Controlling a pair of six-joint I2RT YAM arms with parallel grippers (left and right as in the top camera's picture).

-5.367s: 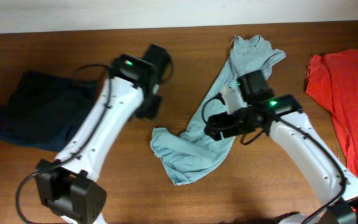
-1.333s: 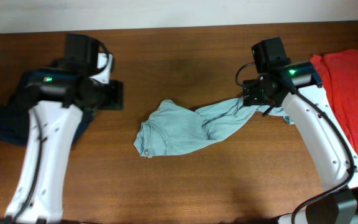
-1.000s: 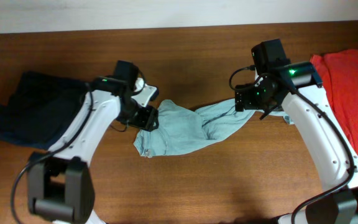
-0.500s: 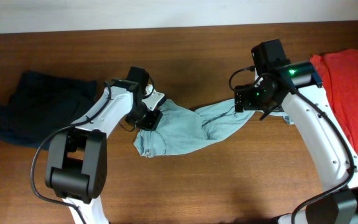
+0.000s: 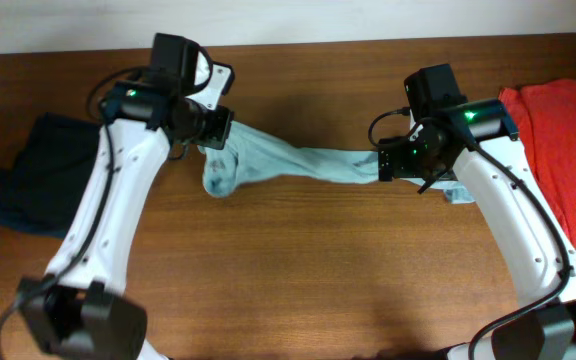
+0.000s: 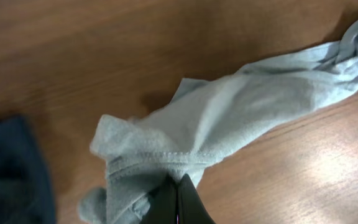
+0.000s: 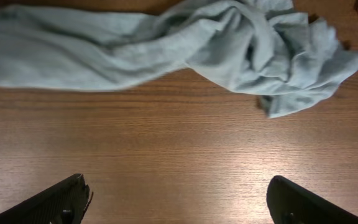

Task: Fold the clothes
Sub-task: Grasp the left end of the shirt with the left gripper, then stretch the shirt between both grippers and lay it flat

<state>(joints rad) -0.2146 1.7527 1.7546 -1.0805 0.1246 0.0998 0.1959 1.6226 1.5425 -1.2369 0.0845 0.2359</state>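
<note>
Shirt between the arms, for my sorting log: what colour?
Pale grey-blue shirt, plain; clearest in the left wrist view.

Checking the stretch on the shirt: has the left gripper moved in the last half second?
Yes. The left gripper, clamping the grey-blue T-shirt, moved toward the far edge of the table, pulling that end along.

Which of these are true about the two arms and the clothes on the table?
The left tool pinches the pale grey-blue T-shirt. True.
The right tool is clamped on the T-shirt. False: its fingers are spread open, with the shirt lying beyond them.
The dark navy garment lies on top of the T-shirt. False: it lies apart, on the left tool's side.
The red-orange shirt lies on the right tool's side. True.
The T-shirt is neatly folded. False: it is a rumpled strip stretched between the two tools.
</note>
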